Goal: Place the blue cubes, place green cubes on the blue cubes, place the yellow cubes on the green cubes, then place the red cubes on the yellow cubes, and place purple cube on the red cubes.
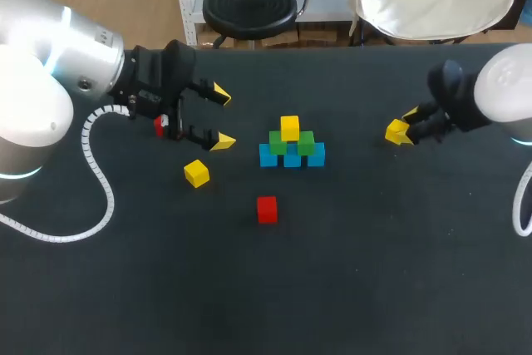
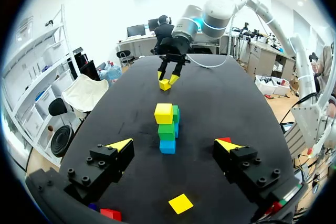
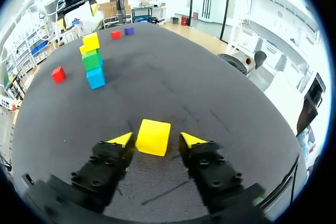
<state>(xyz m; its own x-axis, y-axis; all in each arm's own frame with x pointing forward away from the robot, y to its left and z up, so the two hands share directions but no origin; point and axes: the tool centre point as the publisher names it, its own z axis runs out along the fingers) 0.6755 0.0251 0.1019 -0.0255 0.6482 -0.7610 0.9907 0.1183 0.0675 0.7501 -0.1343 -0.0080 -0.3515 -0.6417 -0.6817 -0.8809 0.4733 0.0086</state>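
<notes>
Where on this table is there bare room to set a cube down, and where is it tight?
Bare: the wide stretch of table on the robot's side of the red cube, and the gap between the stack and the right gripper. Crowded: the pocket between the left gripper, the loose yellow cube and the stack.

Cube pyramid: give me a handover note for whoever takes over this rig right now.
Left pincer: open, empty, beside the side red cube and the purple cube.
Right pincer: open around the far yellow cube, not gripping.
Done: three blue cubes, two green cubes on them, top yellow cube on those.
Left: loose yellow cube, front red cube, other red, then purple.
</notes>
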